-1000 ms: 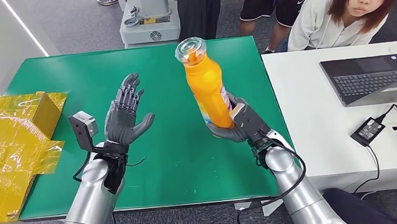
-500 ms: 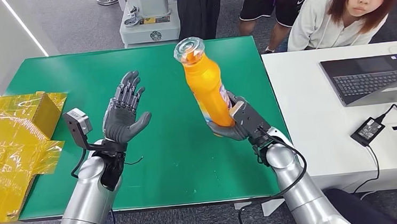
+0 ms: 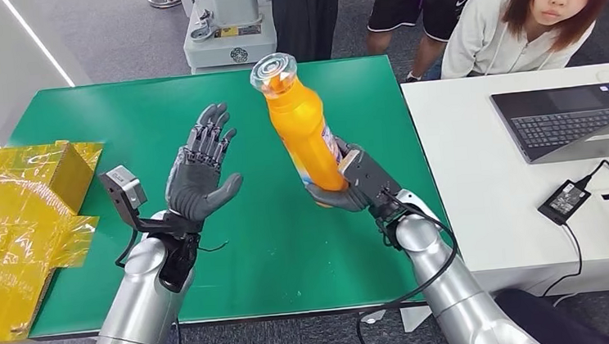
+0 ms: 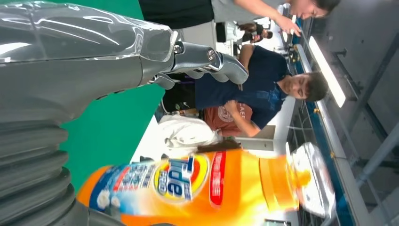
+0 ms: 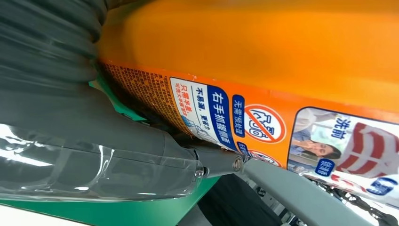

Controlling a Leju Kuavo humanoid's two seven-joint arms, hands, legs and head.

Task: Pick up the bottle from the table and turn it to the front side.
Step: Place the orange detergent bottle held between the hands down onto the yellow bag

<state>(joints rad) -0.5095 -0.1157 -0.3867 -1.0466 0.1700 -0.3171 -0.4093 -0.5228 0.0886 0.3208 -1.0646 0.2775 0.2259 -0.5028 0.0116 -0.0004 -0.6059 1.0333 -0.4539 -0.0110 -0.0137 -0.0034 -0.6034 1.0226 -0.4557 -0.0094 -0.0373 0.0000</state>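
Over the green table (image 3: 117,121), the right hand (image 3: 352,186) grips the orange bottle (image 3: 302,135); the left hand (image 3: 200,176) is spread.

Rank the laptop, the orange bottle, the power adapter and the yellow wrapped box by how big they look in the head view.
1. Yellow wrapped box
2. Laptop, though the frame cuts it off
3. Orange bottle, nearer the camera
4. Power adapter

I see the bottle (image 3: 302,135) as glossy orange plastic with a clear, shiny cap and a slick printed label. My right hand (image 3: 357,186) gripping it looks matt grey plastic, as does my left hand (image 3: 199,172) just beside the bottle. Both arms have brushed silver metal shells. The table (image 3: 116,113) beneath the bottle is a matt green, smooth surface. Left of it lies crinkled, shiny yellow film (image 3: 17,219).
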